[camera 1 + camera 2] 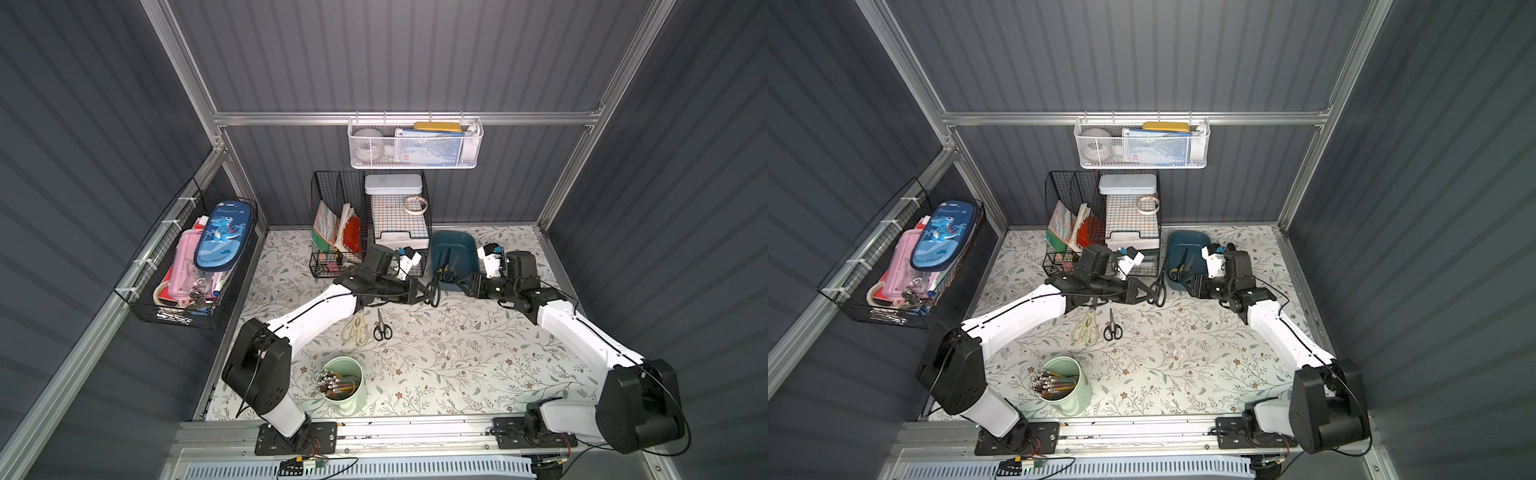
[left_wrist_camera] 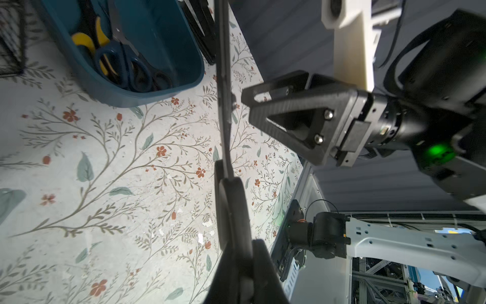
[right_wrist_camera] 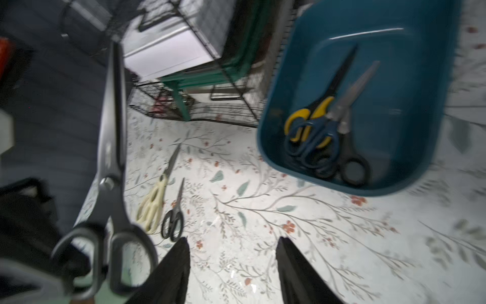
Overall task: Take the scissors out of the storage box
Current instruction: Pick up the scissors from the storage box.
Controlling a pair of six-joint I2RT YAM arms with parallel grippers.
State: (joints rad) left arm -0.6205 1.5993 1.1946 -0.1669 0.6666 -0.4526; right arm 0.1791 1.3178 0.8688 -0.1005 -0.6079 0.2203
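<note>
Teal box (image 3: 410, 110). Inside: yellow-black scissors (image 3: 323, 103), dark-blue scissors (image 3: 322, 123), black scissors (image 3: 347, 143). Also long scissors (image 3: 113, 158): black handles, grey blades. White mat (image 1: 478, 353), floral: green leaves, red flowers. On it cream scissors (image 1: 355, 330), black pair (image 1: 380, 322). Mint cup (image 1: 353, 395).

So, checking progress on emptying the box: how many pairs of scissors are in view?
6. On the table: cream-handled pair, small black pair. Held in the left tool: long black pair. In the storage box: yellow-and-black pair, dark-blue pair, second small black pair. Others may hide underneath.

Lettering: "Dinosaur" | Bearer: blue pencil case (image 1: 224, 232) (cartoon dinosaur beneath) | Place: wire basket (image 1: 183, 319), well apart from left gripper (image 1: 426, 293)
</note>
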